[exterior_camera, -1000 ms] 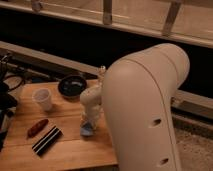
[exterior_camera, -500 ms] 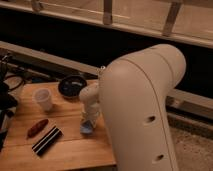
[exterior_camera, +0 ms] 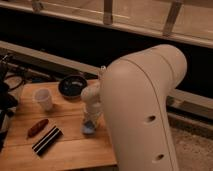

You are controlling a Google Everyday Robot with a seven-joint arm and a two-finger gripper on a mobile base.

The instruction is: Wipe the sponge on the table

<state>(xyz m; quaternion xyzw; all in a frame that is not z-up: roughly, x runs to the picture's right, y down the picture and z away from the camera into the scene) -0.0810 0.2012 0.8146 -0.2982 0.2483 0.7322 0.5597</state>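
Note:
The sponge, a small blue-grey pad, lies on the light wooden table near its right side. My gripper points straight down from a pale wrist and is shut on the sponge, pressing it against the tabletop. My own large cream arm link fills the right foreground and hides the table's right edge.
A white cup stands at the back left, a black bowl behind the gripper. A reddish-brown sausage-shaped thing and a black-and-white striped bar lie front left. Dark equipment crowds the left edge.
The big arm link has swayed slightly sideways. The gripper and the sponge stay at about the same spot on the table.

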